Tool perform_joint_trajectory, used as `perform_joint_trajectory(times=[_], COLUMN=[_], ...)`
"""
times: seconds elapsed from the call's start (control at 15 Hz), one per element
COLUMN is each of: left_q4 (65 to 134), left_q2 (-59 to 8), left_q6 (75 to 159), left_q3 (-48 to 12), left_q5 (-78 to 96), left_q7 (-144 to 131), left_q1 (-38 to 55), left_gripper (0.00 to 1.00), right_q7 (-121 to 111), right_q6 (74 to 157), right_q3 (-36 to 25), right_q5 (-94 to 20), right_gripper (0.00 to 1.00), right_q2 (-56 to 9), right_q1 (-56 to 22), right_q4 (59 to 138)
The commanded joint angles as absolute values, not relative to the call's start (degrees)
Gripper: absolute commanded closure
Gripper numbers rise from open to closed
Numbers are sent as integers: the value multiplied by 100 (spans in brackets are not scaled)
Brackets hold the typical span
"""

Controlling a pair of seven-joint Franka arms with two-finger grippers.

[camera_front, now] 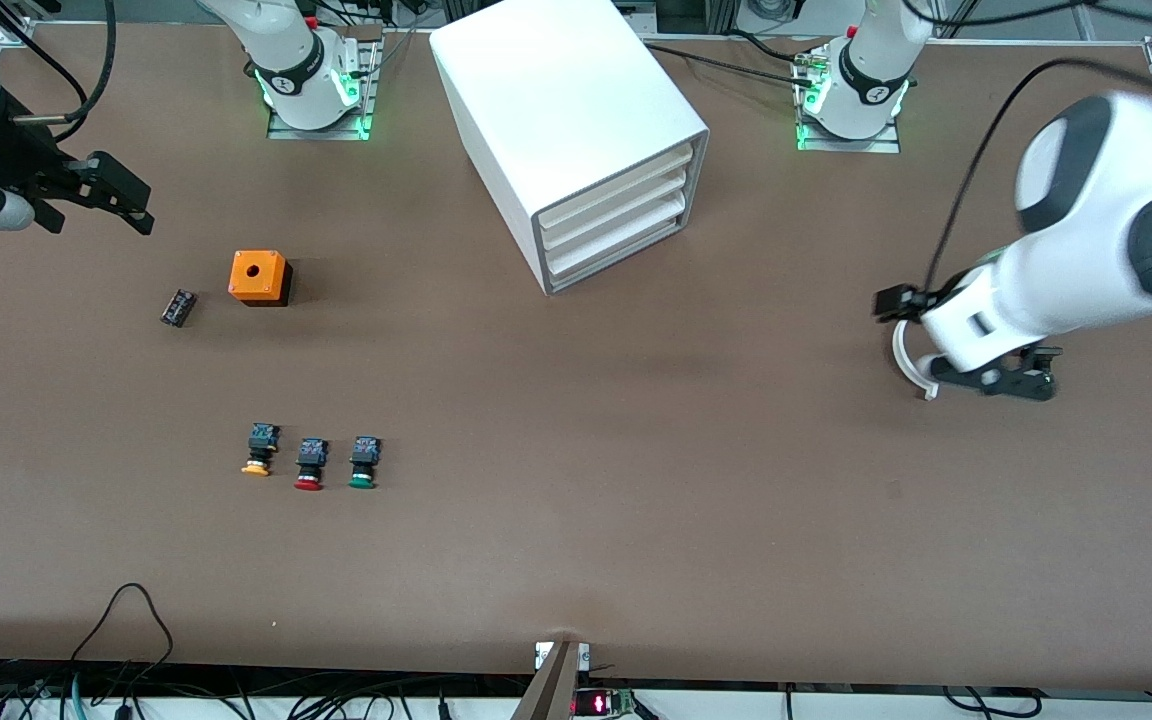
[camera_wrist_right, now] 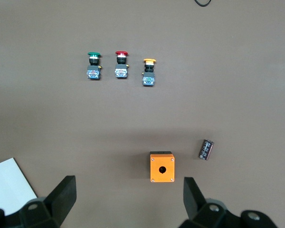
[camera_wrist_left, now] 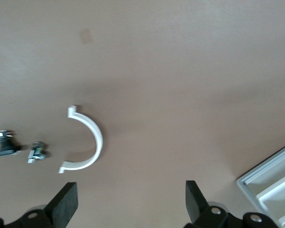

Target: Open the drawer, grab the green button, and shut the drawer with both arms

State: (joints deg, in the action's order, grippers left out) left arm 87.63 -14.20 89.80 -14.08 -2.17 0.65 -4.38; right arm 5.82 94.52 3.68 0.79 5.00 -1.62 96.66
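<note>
The white cabinet (camera_front: 566, 110) stands at the middle of the table near the arms' bases. Its bottom drawer (camera_front: 618, 250) is shut, as are the two above it. The green-capped button (camera_front: 362, 463) lies on the table, nearer to the front camera, beside a red-capped (camera_front: 309, 465) and an orange-capped one (camera_front: 256, 450); it also shows in the right wrist view (camera_wrist_right: 93, 65). My right gripper (camera_front: 144, 208) (camera_wrist_right: 128, 199) is open and empty, up over the right arm's end. My left gripper (camera_front: 1021, 378) (camera_wrist_left: 130, 199) is open and empty, over the left arm's end.
An orange box (camera_front: 258, 277) (camera_wrist_right: 162, 166) with a hole and a small dark cylinder (camera_front: 178, 307) (camera_wrist_right: 206, 149) lie toward the right arm's end. A white half ring (camera_front: 908, 358) (camera_wrist_left: 88, 140) and two small parts (camera_wrist_left: 4, 142) lie under the left gripper. The cabinet's front corner (camera_wrist_left: 270, 183) shows there.
</note>
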Motion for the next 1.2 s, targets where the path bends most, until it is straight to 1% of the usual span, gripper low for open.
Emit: perform_joint_trajectory(times=[0.0, 0.13, 0.2, 0.27, 0.47, 0.67, 0.94, 1.14], left_q4=[9516, 10000, 10167, 10186, 10090, 10046, 9529, 9448], left_q2=[-399, 208, 411, 483, 466, 378, 80, 62], left_q6=[9087, 9193, 9246, 9377, 9448, 9413, 9028, 8983], left_q3=[-977, -626, -450, -422, -422, -413, -413, -483], left_q5=[34, 683, 833, 791, -77, 130, 176, 106], left_q7=[360, 369, 395, 491, 879, 826, 800, 608], left_q1=[-334, -299, -273, -212, -123, -132, -149, -141], left_gripper=[0, 0, 0, 0, 0, 0, 0, 0], right_q7=[668, 659, 659, 668, 668, 642, 642, 624], right_q6=[9369, 9369, 9369, 9369, 9360, 9325, 9325, 9325], right_q3=[422, 422, 422, 422, 422, 422, 413, 413], right_q5=[97, 97, 97, 97, 97, 97, 97, 88], right_gripper=[0, 0, 0, 0, 0, 0, 0, 0], right_q2=[439, 439, 439, 448, 448, 448, 448, 457], right_q1=[-132, -132, -132, -132, -132, -132, -123, -123], right_q4=[9519, 9519, 9519, 9519, 9527, 9527, 9527, 9527])
